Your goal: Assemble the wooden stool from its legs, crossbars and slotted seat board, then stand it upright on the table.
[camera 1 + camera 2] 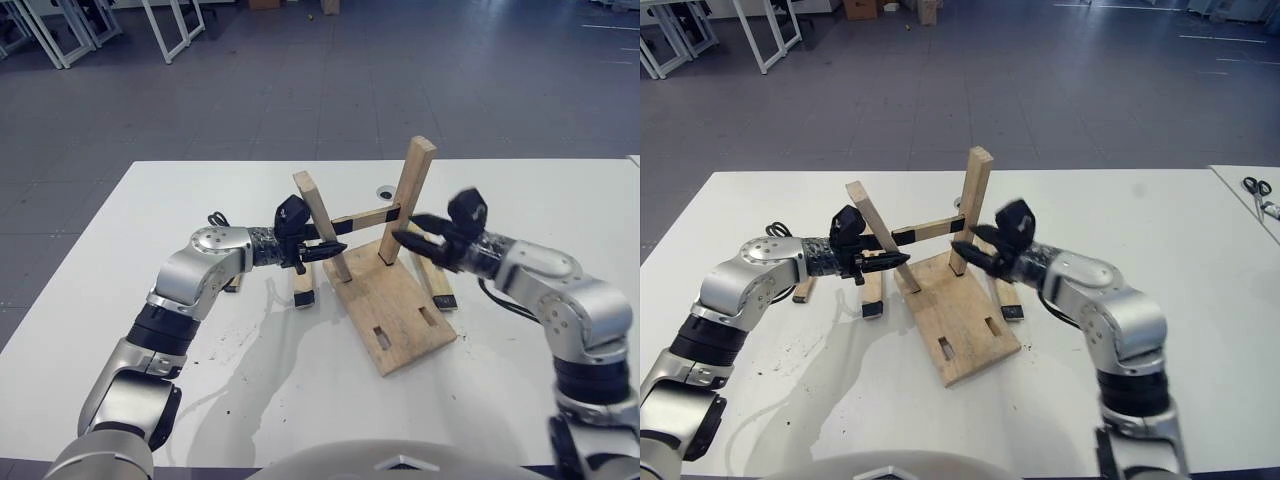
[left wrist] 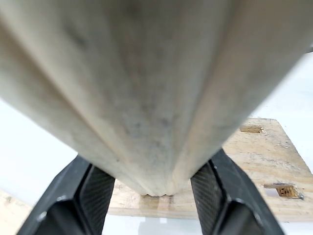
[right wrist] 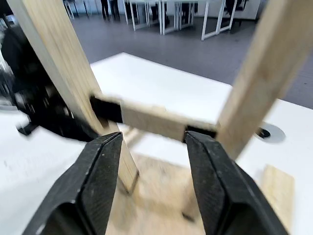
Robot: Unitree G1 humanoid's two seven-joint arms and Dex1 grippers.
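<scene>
Markings: black bands at both ends of the crossbar (image 1: 365,218) and on the ends of the loose wooden pieces.

Seat board (image 1: 400,320) flat on the white desk (image 1: 520,200), near its middle, two open slots on the near half. Two legs standing up from the far half: left leg (image 1: 313,200) shorter and tilted, right leg (image 1: 410,195) taller and leaning. Crossbar spanning between them, touching both.

Left hand (image 1: 335,243) clenched on the left leg at about mid height, fingers (image 2: 93,191) pressed to opposite faces of the wood in the left wrist view. Right hand (image 1: 405,228) released, fingers (image 3: 100,181) spread apart, just beside the lower part of the right leg and below the crossbar end; contact with the wood not determinable.

Hidden or unclear: middle of the left leg partly covered by the left hand. Right leg partly masked by the right hand just above its foot.

Surroundings: one loose piece (image 1: 437,285) along the right edge of the board, upper part under the right forearm. A second loose piece (image 1: 305,285) just left of the board, black end toward the robot. A third (image 1: 803,290) mostly behind the left forearm. Round cable port (image 1: 386,190) in the desk beyond the legs. Dark specks (image 1: 215,350) scattered on the near left of the desk. Scissors (image 1: 1257,187) on a neighbouring surface to the right.
</scene>
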